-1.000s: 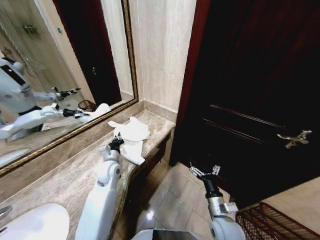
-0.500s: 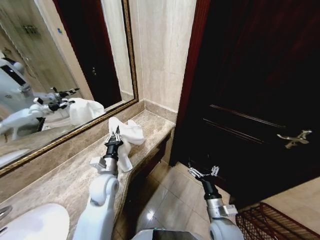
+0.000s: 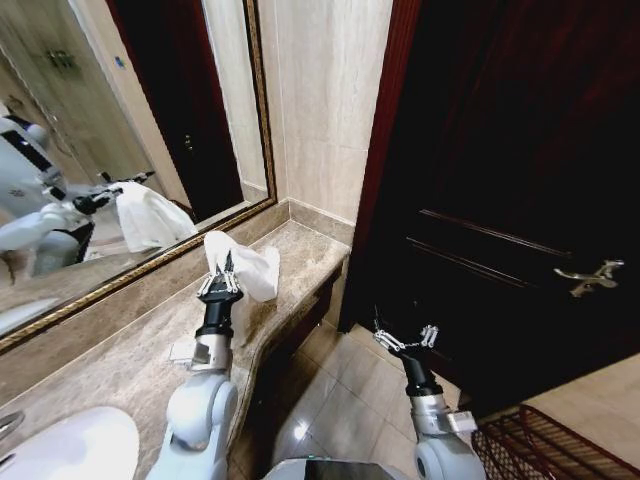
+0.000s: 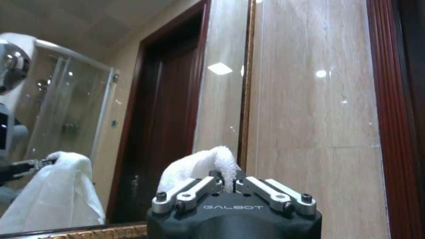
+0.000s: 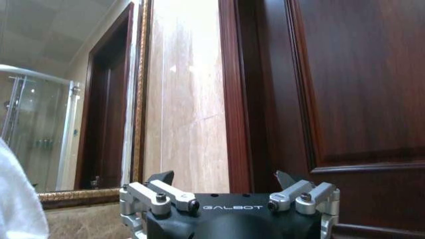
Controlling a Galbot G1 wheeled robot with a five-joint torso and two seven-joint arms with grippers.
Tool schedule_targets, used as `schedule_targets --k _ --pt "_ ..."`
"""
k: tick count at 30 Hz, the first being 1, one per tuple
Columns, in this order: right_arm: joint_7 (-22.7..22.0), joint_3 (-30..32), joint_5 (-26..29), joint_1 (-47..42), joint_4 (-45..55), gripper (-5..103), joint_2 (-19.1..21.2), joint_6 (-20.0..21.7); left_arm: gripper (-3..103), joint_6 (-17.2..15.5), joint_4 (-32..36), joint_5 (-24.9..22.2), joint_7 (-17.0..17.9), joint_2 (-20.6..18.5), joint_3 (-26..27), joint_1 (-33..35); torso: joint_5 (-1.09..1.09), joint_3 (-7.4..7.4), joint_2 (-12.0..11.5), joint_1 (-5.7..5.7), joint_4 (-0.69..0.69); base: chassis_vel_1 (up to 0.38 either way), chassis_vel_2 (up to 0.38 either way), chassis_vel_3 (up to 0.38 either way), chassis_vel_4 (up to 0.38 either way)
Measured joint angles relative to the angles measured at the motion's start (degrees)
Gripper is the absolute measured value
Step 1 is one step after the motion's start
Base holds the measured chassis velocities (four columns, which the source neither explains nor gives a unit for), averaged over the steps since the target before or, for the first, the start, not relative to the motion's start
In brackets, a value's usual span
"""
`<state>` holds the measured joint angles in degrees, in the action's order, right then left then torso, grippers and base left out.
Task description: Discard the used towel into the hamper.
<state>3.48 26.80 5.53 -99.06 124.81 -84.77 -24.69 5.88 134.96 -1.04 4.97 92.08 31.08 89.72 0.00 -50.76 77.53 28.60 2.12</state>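
Towel [image 3: 245,268] first: white terry cloth, bunched and pinched at its upper edge in my left hand [image 3: 219,283], with the rest hanging down past the fingers so that it clears the marble tabletop [image 3: 130,350]. My fingers are clamped together on a fold of it; in the left wrist view the cloth [image 4: 199,169] pokes up between the two closed jaws. I hold it from the top so the loose part drapes under its own weight and will not drag on the stone or catch the tabletop's front edge when I carry it across. The mirror [image 3: 100,150] along the wall shows the same grip in reflection.

My right hand [image 3: 403,339] hangs low over the tiled floor [image 3: 340,400] in front of the dark wooden door [image 3: 500,180], jaws spread apart and holding nothing. It waits there out of the way, since one hand is enough for a light cloth.

The hamper [image 3: 545,445], a dark red-brown wire basket, sits on the floor at my far right, near the door and well apart from the towel. I judge that the pickup is done and the carry is what remains: the cloth has to travel from above the tabletop, across my body and down to that basket's open top before I let go. A trailing corner snagging the wire rim seems the main risk.
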Motion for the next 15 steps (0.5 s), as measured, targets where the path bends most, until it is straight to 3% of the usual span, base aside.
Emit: schedule_targets --k 6,15 --pt "-1.1 1.7 0.3 -0.4 2.2 100 0.0 1.0 5 0.1 5.7 1.0 1.1 0.2 0.8 5.6 0.01 0.0 0.0 0.0 0.01 0.0 0.0 0.0 0.0" --pt "-1.7 1.5 0.0 -1.3 3.8 100 -1.3 1.3 5 0.2 6.9 3.2 -2.5 0.1 -2.1 8.5 0.0 0.0 0.0 0.0 0.0 -0.008 -0.006 -0.012 -0.01"
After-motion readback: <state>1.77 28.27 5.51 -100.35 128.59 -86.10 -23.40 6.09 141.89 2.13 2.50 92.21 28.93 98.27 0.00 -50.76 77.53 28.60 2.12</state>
